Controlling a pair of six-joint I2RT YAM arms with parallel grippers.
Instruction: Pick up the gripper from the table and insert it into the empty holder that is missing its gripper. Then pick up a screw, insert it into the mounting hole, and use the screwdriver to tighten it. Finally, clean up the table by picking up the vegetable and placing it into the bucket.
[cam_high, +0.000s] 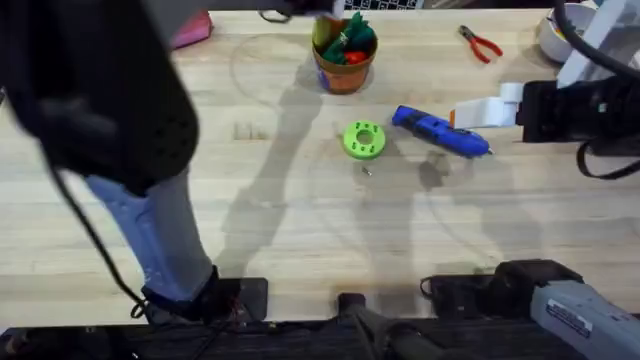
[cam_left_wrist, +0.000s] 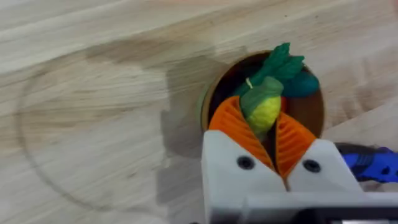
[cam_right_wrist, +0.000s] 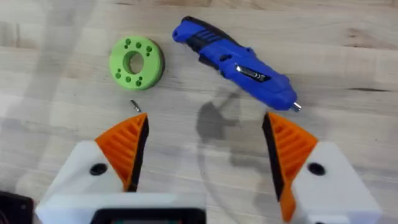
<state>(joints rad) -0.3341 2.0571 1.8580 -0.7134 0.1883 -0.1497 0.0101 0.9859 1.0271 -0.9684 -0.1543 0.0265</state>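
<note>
Over the bucket (cam_left_wrist: 311, 112), your left gripper (cam_left_wrist: 266, 127) clamps the vegetable (cam_left_wrist: 264, 106); right gripper (cam_right_wrist: 205, 149) gapes wide above the table (cam_right_wrist: 348, 68) near the screwdriver (cam_right_wrist: 236, 62).

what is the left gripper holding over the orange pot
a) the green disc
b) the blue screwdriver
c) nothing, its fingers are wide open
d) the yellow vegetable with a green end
d: the left gripper pinches the yellow vegetable between its orange pads, right above the bucket.
</note>
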